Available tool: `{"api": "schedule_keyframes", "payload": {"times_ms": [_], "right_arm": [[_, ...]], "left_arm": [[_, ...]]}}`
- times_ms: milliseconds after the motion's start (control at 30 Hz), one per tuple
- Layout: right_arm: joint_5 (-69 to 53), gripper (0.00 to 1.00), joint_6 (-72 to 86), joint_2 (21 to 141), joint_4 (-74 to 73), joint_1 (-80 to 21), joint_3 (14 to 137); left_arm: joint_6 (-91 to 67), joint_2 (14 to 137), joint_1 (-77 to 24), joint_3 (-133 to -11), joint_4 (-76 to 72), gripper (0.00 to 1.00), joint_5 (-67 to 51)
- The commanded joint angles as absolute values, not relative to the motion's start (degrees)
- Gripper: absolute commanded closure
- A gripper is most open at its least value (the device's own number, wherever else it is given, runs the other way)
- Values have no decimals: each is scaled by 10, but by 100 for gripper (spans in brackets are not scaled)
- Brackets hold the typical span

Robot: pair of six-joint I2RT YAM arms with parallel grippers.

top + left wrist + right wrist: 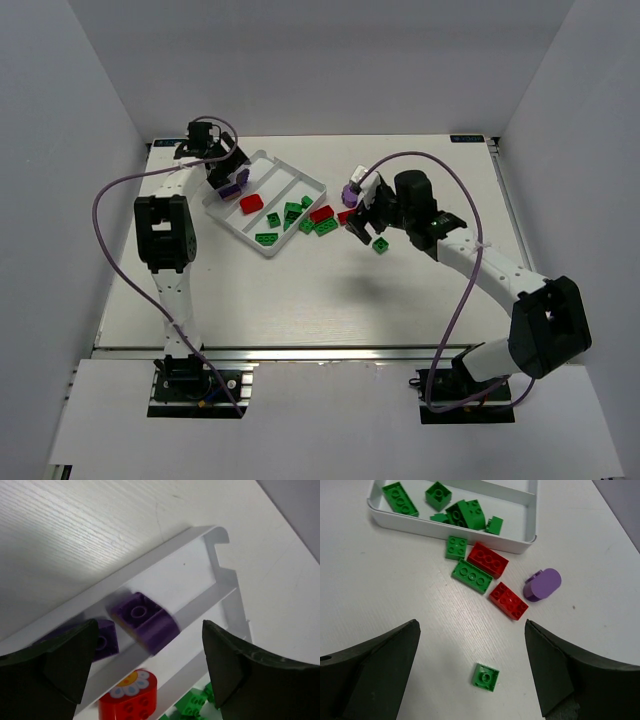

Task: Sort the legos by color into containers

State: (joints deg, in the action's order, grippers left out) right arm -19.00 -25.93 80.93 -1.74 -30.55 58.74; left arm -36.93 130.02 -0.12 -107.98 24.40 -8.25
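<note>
The white tray (312,184) lies at an angle at the back left. My left gripper (226,176) hangs open over its leftmost compartment. In the left wrist view a blurred purple lego (145,622) shows between the open jaws (149,629), free of both, beside another purple lego (103,639). A red flower-topped lego (129,698) lies in the middle compartment, and green legos (289,213) in the right one. My right gripper (364,226) is open above the table, with a small green lego (485,676) between its fingers' lines (471,626), untouched.
Loose beside the tray lie two red legos (487,559) (508,600), two green ones (471,576) (456,547) and a rounded purple one (543,584). The tray wall (470,532) stands just to their left. Grey walls enclose the table on three sides.
</note>
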Motion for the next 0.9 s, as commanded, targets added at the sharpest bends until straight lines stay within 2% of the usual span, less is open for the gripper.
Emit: {"api": "schedule_keyframes", "payload": {"times_ms": [0, 100, 233, 333, 400, 500, 667, 867], "right_arm": [[-136, 10, -236, 799, 29, -297, 578], [-143, 12, -209, 818, 29, -286, 586], [-112, 28, -112, 879, 3, -266, 659], [-70, 32, -51, 967, -80, -266, 738], [-59, 28, -25, 1038, -144, -267, 826], [-55, 11, -4, 1118, -184, -267, 918], [-11, 10, 24, 1214, -190, -267, 1010], [43, 10, 30, 1272, -178, -266, 1049]], "left_arm": [[-391, 1277, -1, -1106, 237, 2, -91], [-394, 1269, -1, -1106, 229, 2, -109], [-393, 1214, -1, -1086, 213, 2, -124], [-391, 1138, -1, -1022, 186, 2, -128], [-387, 1093, -1, -976, 169, 2, -131], [-377, 1002, -1, -881, 151, 2, -128], [-375, 843, 30, -721, 152, 2, -120], [-409, 719, 41, -611, 184, 2, -121]]}}
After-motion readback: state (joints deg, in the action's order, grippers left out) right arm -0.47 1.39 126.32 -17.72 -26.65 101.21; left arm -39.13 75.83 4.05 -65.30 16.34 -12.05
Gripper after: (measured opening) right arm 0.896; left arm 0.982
